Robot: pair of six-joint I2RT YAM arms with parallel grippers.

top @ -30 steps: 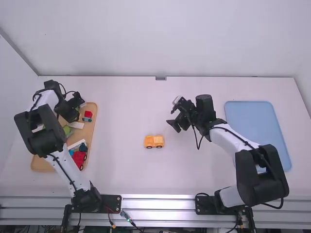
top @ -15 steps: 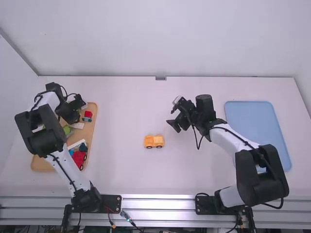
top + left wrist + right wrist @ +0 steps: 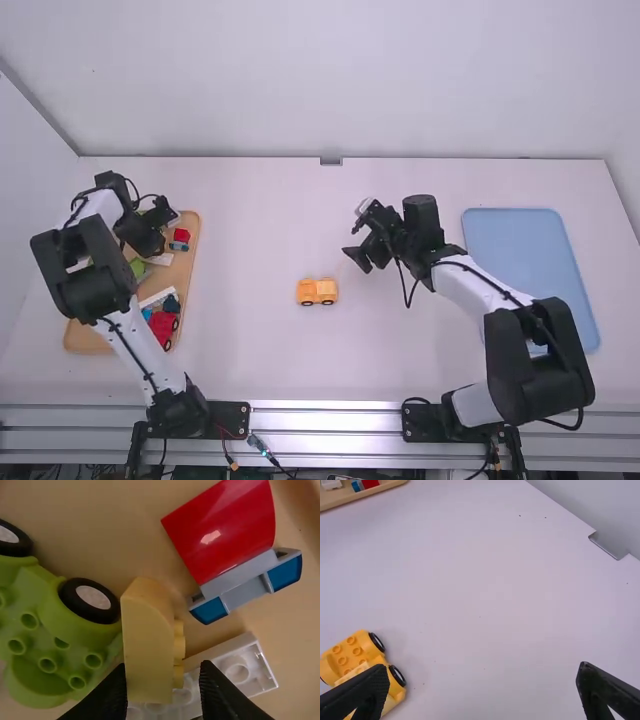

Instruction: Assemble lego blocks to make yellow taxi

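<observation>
From here, the left claw (image 3: 150, 244) is down at the wooden tray (image 3: 189, 268), fingers apart, a yellow block (image 3: 147, 650) between them, perhaps touching one. A green wheeled piece (image 3: 75, 630) lies beside it. The right claw (image 3: 358, 258) hangs over the bench (image 3: 250, 240), fingers well apart, near the yellow wheeled base (image 3: 317, 291) sitting mid-bench.

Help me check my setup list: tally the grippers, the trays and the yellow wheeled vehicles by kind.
Grippers: 2 (left gripper, right gripper)
Trays: 2 (wooden tray, blue tray)
Yellow wheeled vehicle: 1
Total: 5
</observation>
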